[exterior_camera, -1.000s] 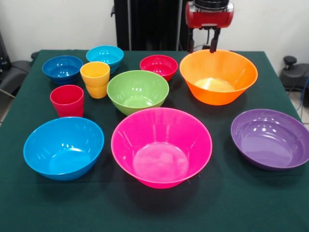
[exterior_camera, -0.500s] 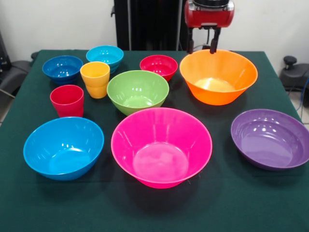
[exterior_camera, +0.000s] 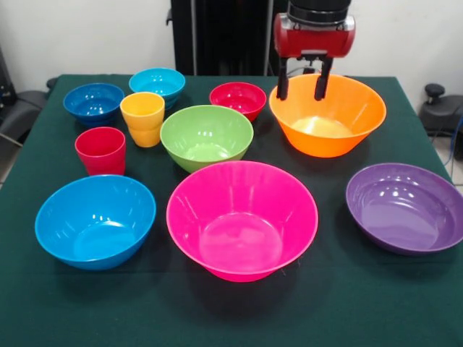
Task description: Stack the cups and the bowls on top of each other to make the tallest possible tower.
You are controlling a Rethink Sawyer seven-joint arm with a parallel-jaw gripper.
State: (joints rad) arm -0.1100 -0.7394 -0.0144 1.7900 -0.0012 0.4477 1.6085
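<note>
All bowls and cups stand apart on the green table; no tower stands. The large pink bowl (exterior_camera: 241, 219) is front centre, the purple bowl (exterior_camera: 405, 207) at the right, the orange bowl (exterior_camera: 328, 114) at the back right. The medium blue bowl (exterior_camera: 95, 220) is front left, the green bowl (exterior_camera: 206, 136) in the middle. Small red (exterior_camera: 237, 99), light blue (exterior_camera: 157, 84) and dark blue (exterior_camera: 93, 102) bowls line the back. The yellow-orange cup (exterior_camera: 142, 118) and red cup (exterior_camera: 100, 150) stand at the left. My gripper (exterior_camera: 301, 94) is open and empty, its fingers straddling the orange bowl's far left rim.
The dark green tablecloth (exterior_camera: 231, 311) covers the table to its edges. The robot's black pedestal (exterior_camera: 217, 36) stands behind the table. Dark chair parts (exterior_camera: 438, 108) show off the right edge.
My gripper has come up a little and forward, from behind the orange bowl to over its far left rim. The bowls and cups have not moved.
</note>
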